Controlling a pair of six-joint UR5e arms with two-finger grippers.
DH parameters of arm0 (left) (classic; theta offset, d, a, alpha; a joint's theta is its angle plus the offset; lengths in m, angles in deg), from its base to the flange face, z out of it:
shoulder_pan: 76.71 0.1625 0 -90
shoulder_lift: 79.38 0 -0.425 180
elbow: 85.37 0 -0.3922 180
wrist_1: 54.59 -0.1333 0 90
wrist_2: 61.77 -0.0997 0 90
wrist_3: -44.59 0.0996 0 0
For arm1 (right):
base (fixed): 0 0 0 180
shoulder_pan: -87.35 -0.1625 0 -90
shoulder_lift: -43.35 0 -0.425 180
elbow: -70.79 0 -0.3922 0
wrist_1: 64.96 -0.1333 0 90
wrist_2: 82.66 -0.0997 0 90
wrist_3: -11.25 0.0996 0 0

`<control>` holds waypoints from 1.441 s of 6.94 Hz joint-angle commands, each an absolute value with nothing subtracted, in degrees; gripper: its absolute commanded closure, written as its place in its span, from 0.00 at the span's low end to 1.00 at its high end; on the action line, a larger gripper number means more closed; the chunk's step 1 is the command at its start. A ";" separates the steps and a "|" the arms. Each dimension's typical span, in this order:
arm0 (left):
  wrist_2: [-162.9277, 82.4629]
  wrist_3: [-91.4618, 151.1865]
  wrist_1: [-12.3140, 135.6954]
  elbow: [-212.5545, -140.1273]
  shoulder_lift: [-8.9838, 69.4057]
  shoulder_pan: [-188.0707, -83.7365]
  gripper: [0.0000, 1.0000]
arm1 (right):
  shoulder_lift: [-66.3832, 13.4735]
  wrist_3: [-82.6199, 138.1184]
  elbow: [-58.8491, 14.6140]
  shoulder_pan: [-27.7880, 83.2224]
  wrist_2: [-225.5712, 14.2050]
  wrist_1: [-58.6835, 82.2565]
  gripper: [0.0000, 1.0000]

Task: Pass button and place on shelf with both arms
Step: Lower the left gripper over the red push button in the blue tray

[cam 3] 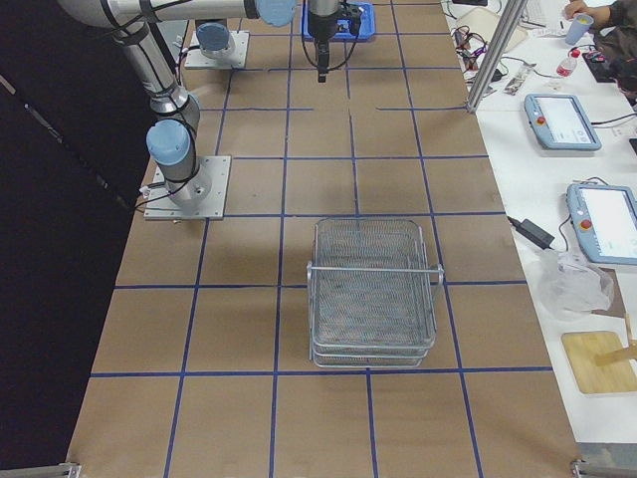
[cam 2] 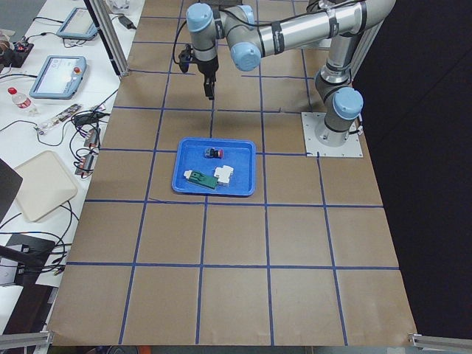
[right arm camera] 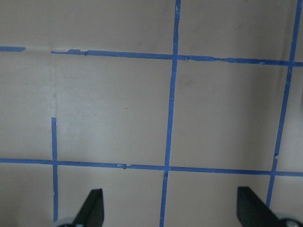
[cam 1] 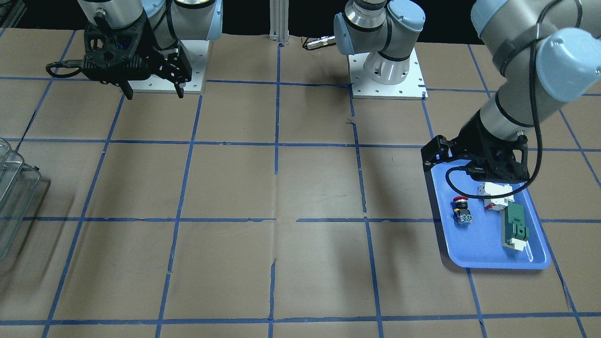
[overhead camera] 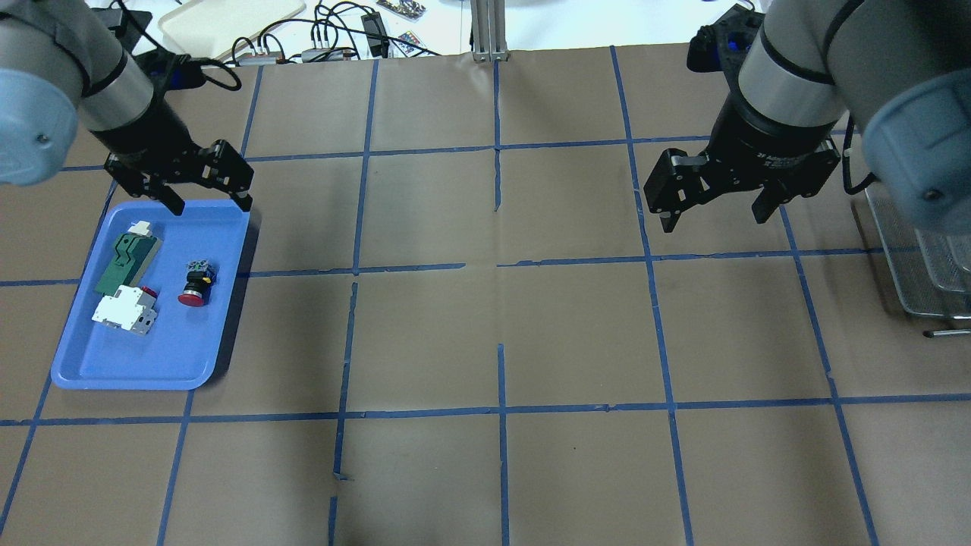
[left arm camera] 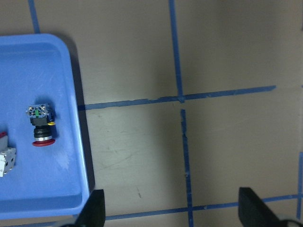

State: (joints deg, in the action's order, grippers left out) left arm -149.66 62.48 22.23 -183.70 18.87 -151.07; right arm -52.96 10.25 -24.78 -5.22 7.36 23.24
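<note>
Well below and to the side of the left gripper (overhead camera: 210, 205), whose jaws stand apart and empty over the blue tray's (overhead camera: 136, 375) edge, the button (overhead camera: 196, 284) lies on its side inside the tray, near a white-and-red block (overhead camera: 125, 312). Well across the table from it, the right gripper (overhead camera: 713, 220) hangs spread and empty too, with the shelf (overhead camera: 922, 265) near its outer side.

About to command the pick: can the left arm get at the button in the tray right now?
Likely yes. The left gripper hangs open above the edge of the blue tray, still high above the button. The button lies apart from the white-and-red block, and nothing stands between gripper and button.
</note>
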 commanded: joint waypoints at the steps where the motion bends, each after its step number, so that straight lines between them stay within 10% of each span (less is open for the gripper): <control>1: -149.92 72.51 6.97 -193.18 22.11 -143.80 0.00 | -53.06 10.98 -25.10 -5.29 7.08 23.63 0.00; 7: -149.39 82.47 -13.88 -205.51 28.99 -136.12 0.00 | -53.33 10.46 -25.01 -5.29 6.90 22.75 0.00; 10: -149.22 81.95 -14.25 -205.17 28.90 -136.04 0.53 | -53.24 10.98 -25.10 -5.29 7.34 22.32 0.00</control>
State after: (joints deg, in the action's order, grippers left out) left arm -149.32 82.18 -14.13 -205.26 29.00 -136.12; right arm -53.35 10.81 -25.08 -5.32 7.18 22.58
